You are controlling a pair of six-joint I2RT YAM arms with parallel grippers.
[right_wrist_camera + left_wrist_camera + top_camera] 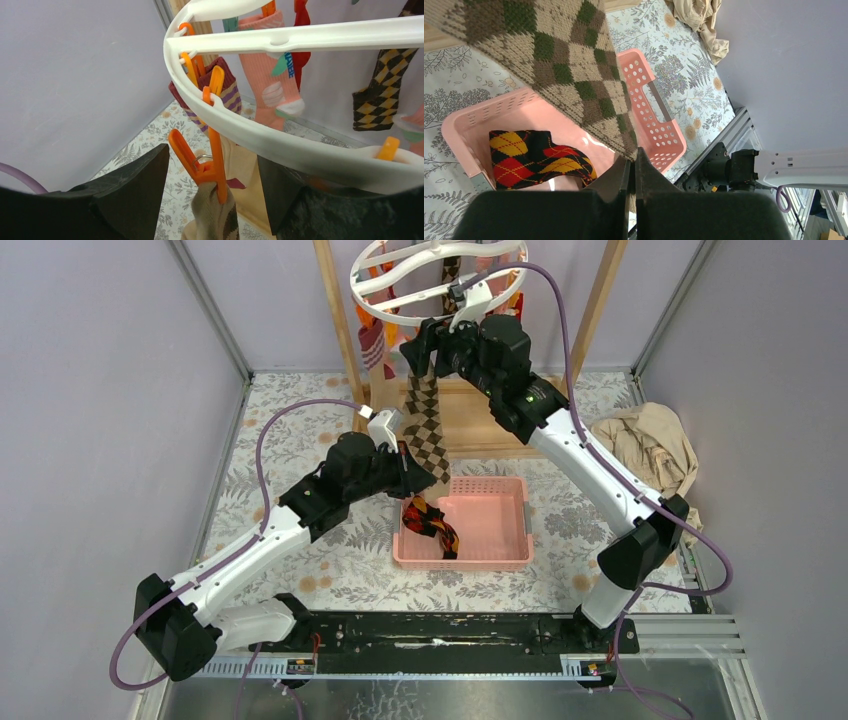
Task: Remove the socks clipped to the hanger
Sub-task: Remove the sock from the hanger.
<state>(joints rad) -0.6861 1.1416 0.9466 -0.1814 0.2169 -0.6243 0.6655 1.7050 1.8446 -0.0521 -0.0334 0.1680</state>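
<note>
Tan-and-brown argyle sock (569, 65) is suspended from an orange clip (207, 167) on the white hanger (260, 137), and its lower end is clamped between the closed fingers of the left gripper (634, 157) near the pink basket (470, 560). A black, red and yellow sock (432, 525) is laid in that basket. The right gripper (212, 160) is held with jaws spread, one finger on each side of the clip.

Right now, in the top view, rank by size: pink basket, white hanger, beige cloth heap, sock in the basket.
1. hanger and pink basket, tied: similar spread, and the hanger sits nearer the camera.
2. beige cloth heap.
3. sock in the basket.
</note>
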